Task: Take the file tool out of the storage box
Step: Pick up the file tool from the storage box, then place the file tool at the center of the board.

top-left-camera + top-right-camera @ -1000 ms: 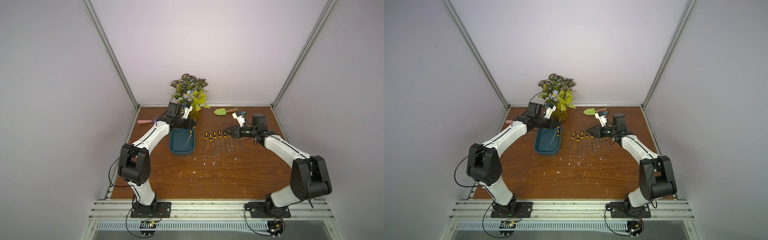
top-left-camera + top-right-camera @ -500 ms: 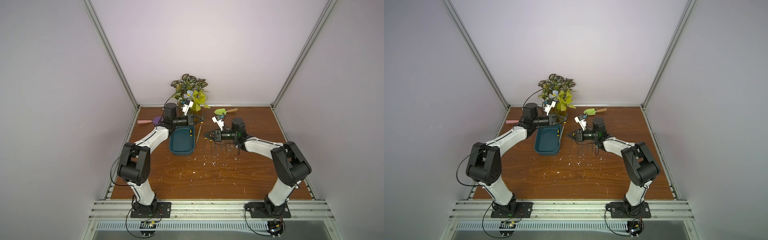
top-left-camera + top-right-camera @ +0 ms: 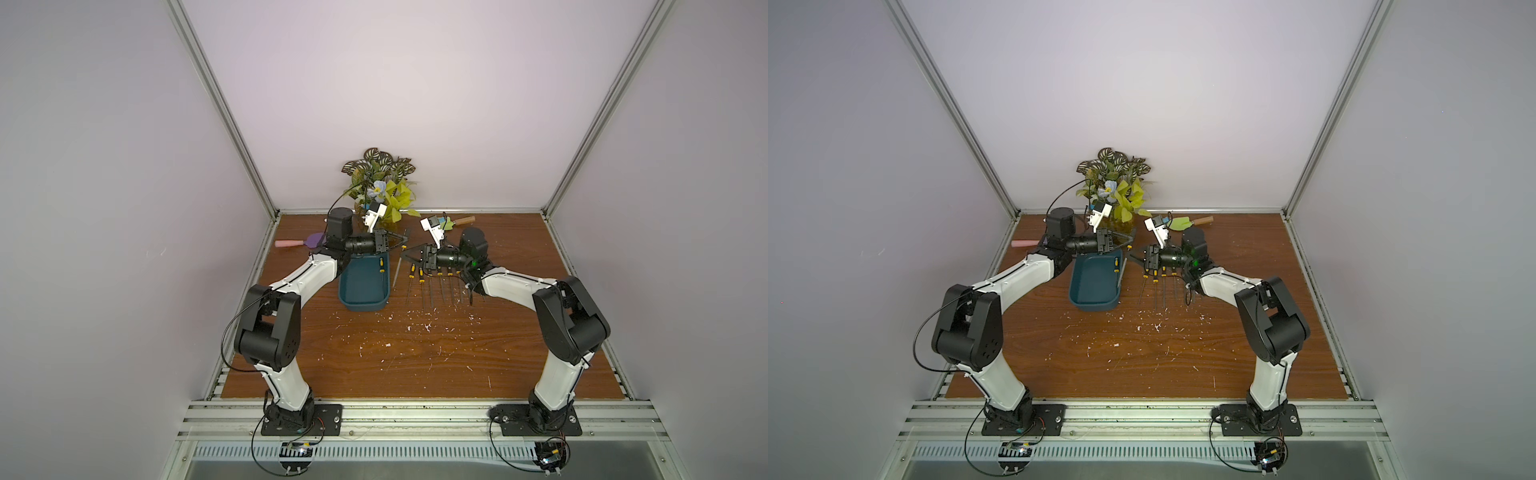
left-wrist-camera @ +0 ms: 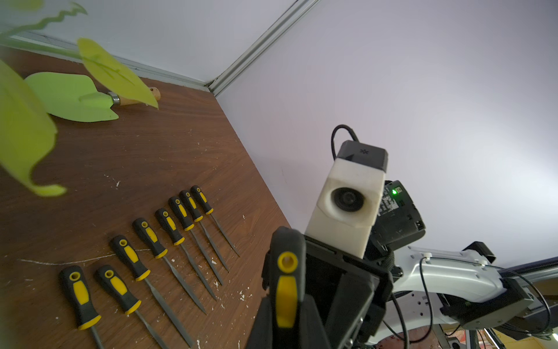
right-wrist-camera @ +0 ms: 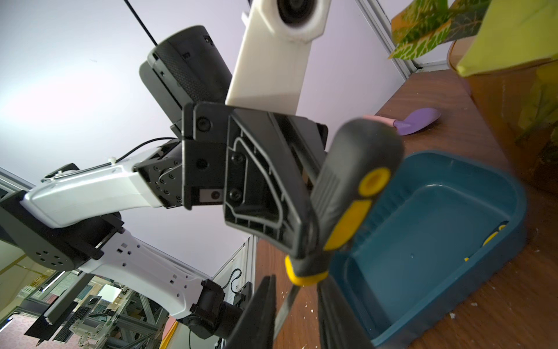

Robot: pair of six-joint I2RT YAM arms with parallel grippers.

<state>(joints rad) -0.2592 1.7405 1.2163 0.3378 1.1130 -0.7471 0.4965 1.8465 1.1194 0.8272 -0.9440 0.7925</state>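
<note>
My left gripper is shut on the black-and-yellow handle of a file tool. It holds the tool in the air just past the right wall of the dark teal storage box, blade slanting down. My right gripper faces it from the right. Its fingers stand open on either side of the blade below the yellow collar, with gaps on both sides. Another file lies along the box's right wall.
Several files lie in a row on the wooden table right of the box. A vase of leaves stands behind the grippers. A green trowel lies at the back right, a purple scoop at the back left. White crumbs dot the table.
The left gripper has lifted the file out of the box and carried it right. The right arm has swung left to meet it, and its jaws have opened around the blade.
</note>
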